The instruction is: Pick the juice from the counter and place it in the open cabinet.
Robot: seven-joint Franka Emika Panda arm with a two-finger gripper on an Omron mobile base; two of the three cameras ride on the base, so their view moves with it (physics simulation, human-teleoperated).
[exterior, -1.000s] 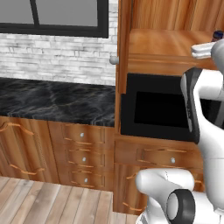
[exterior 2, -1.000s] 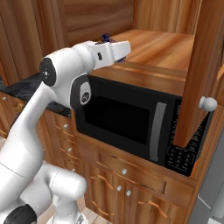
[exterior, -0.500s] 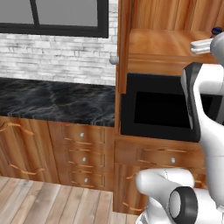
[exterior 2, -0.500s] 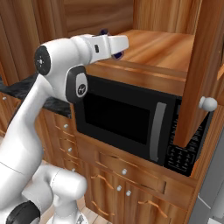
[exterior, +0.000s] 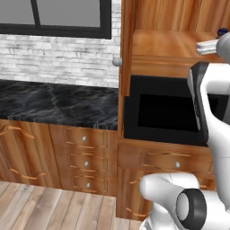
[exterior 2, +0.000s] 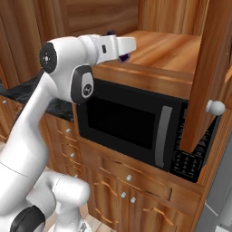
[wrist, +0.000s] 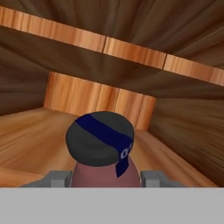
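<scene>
Between tool fingers: juice, clamped, over open cabinet shelf.

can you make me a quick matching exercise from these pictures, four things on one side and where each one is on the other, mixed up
Things:
1. juice
2. microwave
3. round knob
4. window

Places:
a. on the open cabinet door
b. above the brick wall, over the counter
c. between the fingers, over the cabinet shelf
d. under the cabinet shelf, above the drawers

Pairs: 1-c, 2-d, 3-a, 4-b
</scene>
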